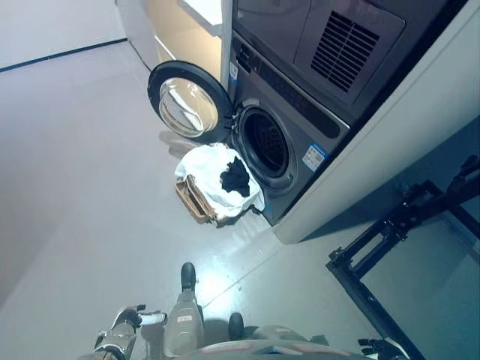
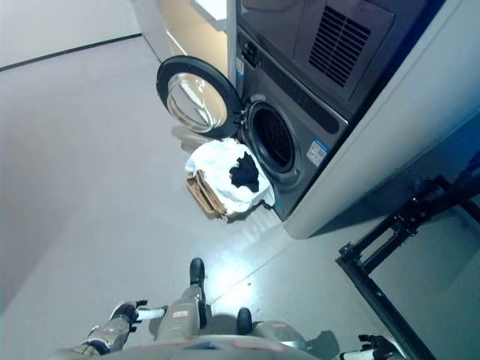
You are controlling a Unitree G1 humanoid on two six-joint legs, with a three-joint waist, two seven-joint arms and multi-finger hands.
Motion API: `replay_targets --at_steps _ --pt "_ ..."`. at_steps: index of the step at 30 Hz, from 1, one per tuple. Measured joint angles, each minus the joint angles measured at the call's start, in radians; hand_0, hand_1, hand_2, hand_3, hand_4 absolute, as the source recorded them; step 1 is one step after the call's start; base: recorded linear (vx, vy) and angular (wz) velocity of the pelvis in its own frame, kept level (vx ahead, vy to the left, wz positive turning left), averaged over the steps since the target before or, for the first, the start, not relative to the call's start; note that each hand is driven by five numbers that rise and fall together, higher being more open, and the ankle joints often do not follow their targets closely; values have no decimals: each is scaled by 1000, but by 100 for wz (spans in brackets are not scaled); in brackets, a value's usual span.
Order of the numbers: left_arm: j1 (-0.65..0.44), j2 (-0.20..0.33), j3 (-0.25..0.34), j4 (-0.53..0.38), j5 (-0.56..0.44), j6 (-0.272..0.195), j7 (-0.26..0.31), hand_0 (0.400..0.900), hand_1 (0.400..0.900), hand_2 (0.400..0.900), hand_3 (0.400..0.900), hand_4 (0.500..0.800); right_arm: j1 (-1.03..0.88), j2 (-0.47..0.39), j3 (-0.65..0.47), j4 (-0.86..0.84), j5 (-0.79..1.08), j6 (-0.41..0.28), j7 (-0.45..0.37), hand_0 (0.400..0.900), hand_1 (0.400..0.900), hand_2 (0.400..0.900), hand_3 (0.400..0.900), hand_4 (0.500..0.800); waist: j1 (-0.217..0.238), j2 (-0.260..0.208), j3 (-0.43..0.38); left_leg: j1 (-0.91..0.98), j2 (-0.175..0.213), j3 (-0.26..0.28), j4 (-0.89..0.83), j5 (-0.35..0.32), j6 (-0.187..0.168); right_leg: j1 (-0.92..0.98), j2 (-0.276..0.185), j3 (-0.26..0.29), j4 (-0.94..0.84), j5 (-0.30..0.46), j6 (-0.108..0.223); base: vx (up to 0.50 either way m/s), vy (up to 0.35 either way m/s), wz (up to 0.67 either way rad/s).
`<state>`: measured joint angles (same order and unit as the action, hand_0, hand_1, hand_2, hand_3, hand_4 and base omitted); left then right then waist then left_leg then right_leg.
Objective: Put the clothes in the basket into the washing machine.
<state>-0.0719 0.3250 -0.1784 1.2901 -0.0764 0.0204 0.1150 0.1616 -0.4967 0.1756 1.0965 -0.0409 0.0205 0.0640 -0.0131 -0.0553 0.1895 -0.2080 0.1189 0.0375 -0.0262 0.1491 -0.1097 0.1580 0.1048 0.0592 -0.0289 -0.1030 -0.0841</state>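
Approach step, nothing grasped yet. Left hand (image 2: 126, 311) hangs low with nothing in it, fingers look relaxed and released; right hand (image 2: 373, 347) barely shows at the frame edge, cannot tell its fingers. Basket (image 1: 193, 199), heaped with white and black clothes (image 1: 221, 178), sits well ahead of both hands, touching the washing machine (image 1: 289, 142) below its open door (image 1: 189, 99). Next move likely calls for stepping closer, then reaching down.

1. The grey floor (image 1: 82, 172) fills the left and the bottom of the frame.
2. A brown basket (image 1: 196, 201) stands on it near the middle, heaped with white clothes (image 1: 206, 171) and one black piece (image 1: 236, 178).
3. The washing machine (image 1: 300, 146) stands just behind the basket.
4. A black metal frame (image 1: 375, 247) stands at the lower right.
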Motion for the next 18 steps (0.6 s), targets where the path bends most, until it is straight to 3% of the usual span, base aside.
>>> replay_targets --at_steps 1,2,3,4,6,9,12,13,14,16,17,18 --pt "5 -1 0 1 0 1 0 900 900 900 900 800 -16 8 -1 6 -2 4 -7 900 900 900 900 800 10 -4 -11 16 -14 13 1 47 22 16 -21 22 -7 -12 17 392 221 -19" --pt "12 1 1 -2 0 0 3 900 900 900 900 800 -25 17 1 12 -2 0 -11 900 900 900 900 800 20 -10 -21 43 -34 38 -8 77 85 25 -43 37 1 -26 54 348 199 -11" --pt "18 6 1 0 0 2 8 900 900 900 900 800 -37 33 4 14 -2 -1 -12 900 900 900 900 800 13 -29 -33 72 -62 51 -23 73 104 33 -69 37 17 -37 73 306 198 -12" --pt "8 6 0 -2 0 2 9 900 900 900 900 800 -49 41 4 14 -2 -2 -12 900 900 900 900 800 9 -28 -34 95 -74 50 -34 69 116 28 -81 32 64 -42 84 245 191 -5" --pt "-14 7 -1 -11 1 -3 10 900 900 900 900 800 -60 59 5 6 -14 -11 -12 900 900 900 900 800 13 -25 -44 134 -81 52 -55 45 135 -24 -89 36 225 -70 151 196 221 -4" --pt "-32 11 -6 -37 0 -4 13 900 900 900 900 800 -87 65 12 -12 -29 -16 -13 900 900 900 900 800 17 -32 -54 164 -106 60 -57 12 159 -195 -108 28 615 -70 243 121 254 11" --pt "-28 8 -1 -41 -1 -2 14 900 900 900 900 800 -80 64 18 -49 -42 -17 -14 900 900 900 900 800 3 -19 -38 213 -125 37 -47 -23 184 -275 -134 0 832 83 270 196 212 36" --pt "-26 7 -1 -40 0 -2 13 900 900 900 900 800 -80 61 19 -51 -43 -19 -14 900 900 900 900 800 -2 10 -17 236 -119 14 -48 -32 189 -280 -129 -20 865 130 257 279 134 57" --pt "-22 5 -3 -41 0 -2 13 900 900 900 900 800 -92 73 26 -59 -51 -19 -14 900 900 900 900 800 -8 17 -11 251 -120 0 -50 -38 191 -294 -138 -36 888 124 256 198 79 47" --pt "-4 -2 -8 -40 0 -3 27 900 900 900 900 800 -150 88 121 -3 -77 7 -70 900 900 900 900 800 -23 37 4 257 -113 -43 -44 -44 186 -333 -155 -81 866 57 219 423 42 74" --pt "-8 -14 -48 -50 1 3 33 900 900 900 900 800 -224 129 174 73 -79 26 -86 900 900 900 900 800 -18 54 15 243 -115 -95 -8 -61 171 -354 -171 -113 810 34 239 553 -24 81" --pt "-15 -33 -39 -20 5 -1 33 900 900 900 900 800 -251 162 195 81 -79 72 -87 900 900 900 900 800 -10 66 19 241 -110 -126 2 -65 168 -329 -191 -161 662 17 215 384 -110 44"
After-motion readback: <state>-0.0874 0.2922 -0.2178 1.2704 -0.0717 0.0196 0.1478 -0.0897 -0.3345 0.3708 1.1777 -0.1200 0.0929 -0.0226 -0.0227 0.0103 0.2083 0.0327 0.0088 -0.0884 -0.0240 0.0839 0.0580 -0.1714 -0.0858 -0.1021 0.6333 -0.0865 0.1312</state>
